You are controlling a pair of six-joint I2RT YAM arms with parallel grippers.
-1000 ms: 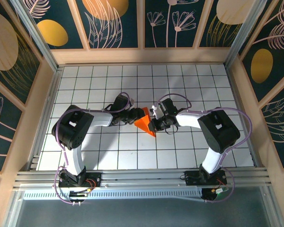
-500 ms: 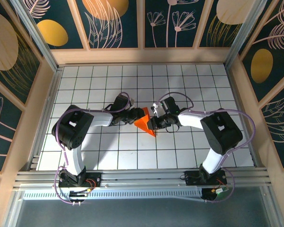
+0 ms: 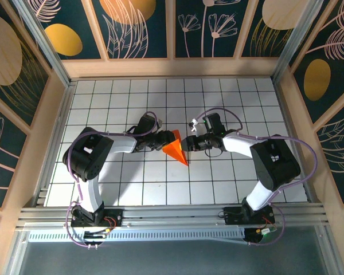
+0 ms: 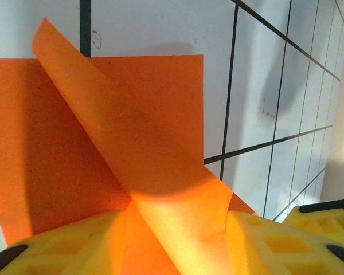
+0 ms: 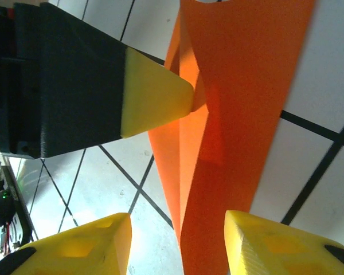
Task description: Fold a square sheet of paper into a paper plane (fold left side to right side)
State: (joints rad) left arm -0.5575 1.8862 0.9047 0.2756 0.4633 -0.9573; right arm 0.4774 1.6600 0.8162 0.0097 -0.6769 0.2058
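Raised fold of partly folded orange paper sheet [image 3: 175, 148] between half-open left gripper [image 3: 160, 141] jaws, one yellow fingertip [image 5: 160, 97] pressed into the crease. Spread jaws on right gripper [image 5: 178, 229], sheet edge in the gap, unclamped. Rest of sheet flat on grid table [image 3: 132, 183] beyond left jaws.

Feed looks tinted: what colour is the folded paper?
The paper is plain bright orange; best in the left wrist view.
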